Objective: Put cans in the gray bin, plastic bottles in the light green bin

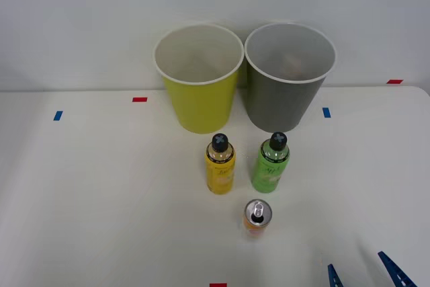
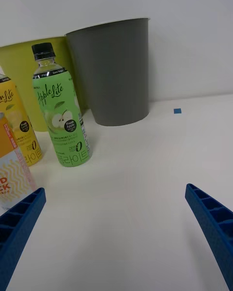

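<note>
The light green bin (image 1: 198, 95) and the gray bin (image 1: 285, 102) stand side by side at the back of the table. Something dim and reddish lies inside the gray bin; I cannot tell what it is. In front of the bins stand a yellow-label bottle (image 1: 220, 166) and a green bottle (image 1: 270, 165), both with black caps. An orange can (image 1: 256, 218) stands nearer, between them. My right gripper (image 1: 365, 275) is open at the front right, empty, to the right of the can. The wrist view holds the green bottle (image 2: 63, 119), yellow bottle (image 2: 22, 128), can (image 2: 8, 174), gray bin (image 2: 114, 72) and my open gripper (image 2: 115, 189).
The white table (image 1: 101, 199) carries small tape marks: blue ones (image 1: 326, 112) beside the gray bin and at the far left (image 1: 58, 115), red ones (image 1: 139, 99) at the back and front edge. A pale wall rises behind the bins.
</note>
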Motion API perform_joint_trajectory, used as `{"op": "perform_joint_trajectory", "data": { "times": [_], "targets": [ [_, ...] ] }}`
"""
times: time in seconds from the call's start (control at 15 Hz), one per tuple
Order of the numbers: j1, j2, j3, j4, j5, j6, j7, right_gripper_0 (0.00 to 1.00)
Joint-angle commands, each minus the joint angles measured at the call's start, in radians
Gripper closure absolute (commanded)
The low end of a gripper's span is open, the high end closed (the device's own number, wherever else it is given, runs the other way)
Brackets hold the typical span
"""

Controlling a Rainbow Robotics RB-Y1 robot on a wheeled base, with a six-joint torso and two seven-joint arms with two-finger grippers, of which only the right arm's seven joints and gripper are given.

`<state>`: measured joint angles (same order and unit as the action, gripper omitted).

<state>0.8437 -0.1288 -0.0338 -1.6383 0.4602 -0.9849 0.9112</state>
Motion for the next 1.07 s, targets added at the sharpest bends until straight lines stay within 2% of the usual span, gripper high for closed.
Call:
{"op": "perform_joint_trajectory", "data": {
  "times": [0.07, 1.07],
  "targets": [
    [0.000, 0.000, 0.000, 0.000, 0.000, 0.000, 0.000, 0.00],
    [0.000, 0.000, 0.000, 0.000, 0.000, 0.000, 0.000, 0.00]
  ]
}}
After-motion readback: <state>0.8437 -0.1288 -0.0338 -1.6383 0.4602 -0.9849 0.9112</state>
